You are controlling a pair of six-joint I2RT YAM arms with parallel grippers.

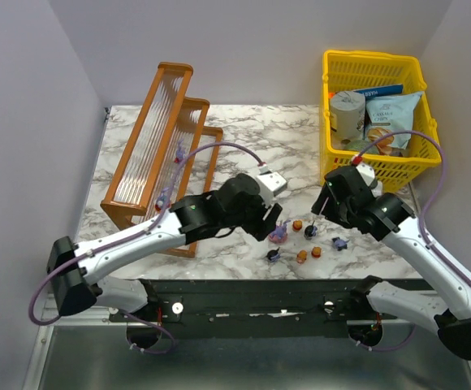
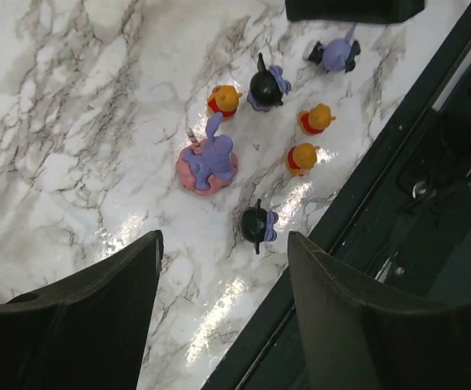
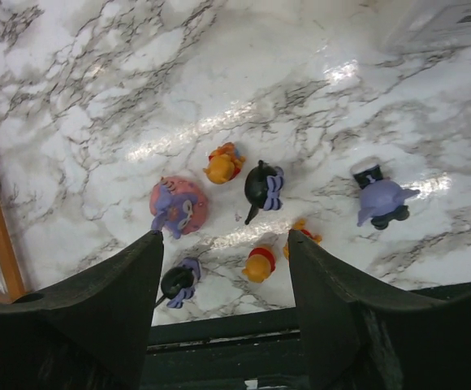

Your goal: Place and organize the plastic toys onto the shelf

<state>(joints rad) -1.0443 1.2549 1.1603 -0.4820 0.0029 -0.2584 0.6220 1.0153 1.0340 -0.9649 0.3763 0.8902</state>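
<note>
Toys - seven lie loose on the marble table near its front edge, in a cluster between the two arms. Two more purple ones sit on the shelf, which stands well apart at the left rear. So both wrists point down at the cluster, probably each choosing a pick. The left arm is the likelier carrier, being on the shelf side.

Left gripper hovers over the cluster with jaws apart and nothing between them, touching nothing. The dark toy and the purple figure on the pink base lie just ahead of its fingers.

Right gripper is also above the table, jaws apart and empty. An orange toy shows in the gap, but it rests on the marble and is not gripped.

Yellow basket at the right rear holds packets and a can - not part of this job.
</note>
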